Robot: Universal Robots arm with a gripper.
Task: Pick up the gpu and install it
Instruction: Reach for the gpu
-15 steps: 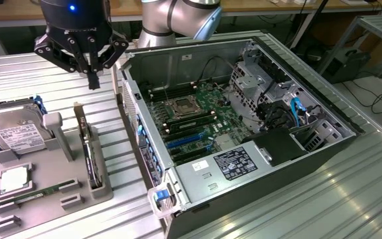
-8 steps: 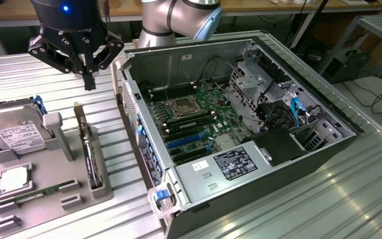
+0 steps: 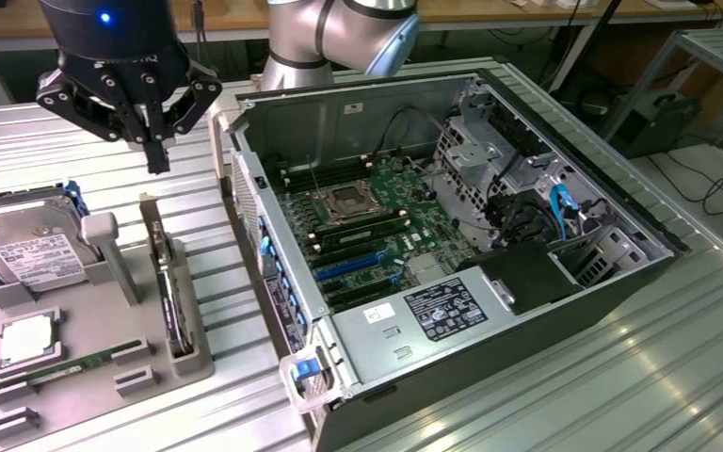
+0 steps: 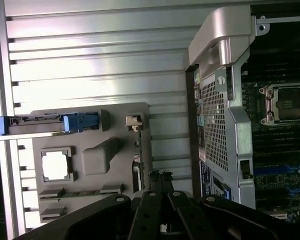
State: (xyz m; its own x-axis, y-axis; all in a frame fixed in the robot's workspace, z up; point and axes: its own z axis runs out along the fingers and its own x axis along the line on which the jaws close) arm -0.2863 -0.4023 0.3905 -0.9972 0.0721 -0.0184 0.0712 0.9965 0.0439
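Observation:
The gpu [image 3: 168, 278] stands on edge, thin and dark, in a slot of the grey holder tray [image 3: 98, 372] on the exterior view's left. My gripper [image 3: 157, 160] hangs above the far end of the gpu, clear of it, with its fingers shut together and nothing between them. In the wrist view the gripper [image 4: 160, 176] points down at the tray [image 4: 90, 112], and the gpu [image 4: 137, 162] is a narrow dark strip just beside the fingertips. The open computer case [image 3: 613, 282] lies on its side at the exterior view's right, its green motherboard [image 3: 375, 212] and blue card slots [image 3: 351, 268] exposed.
The tray also holds a silver hard drive [image 3: 29, 250] with blue rails, a square processor [image 3: 29, 341] and a narrow green memory stick [image 3: 72, 365]. The case's metal wall [image 3: 246, 221] rises close beside the tray. A ribbed metal table [image 3: 613, 395] carries everything.

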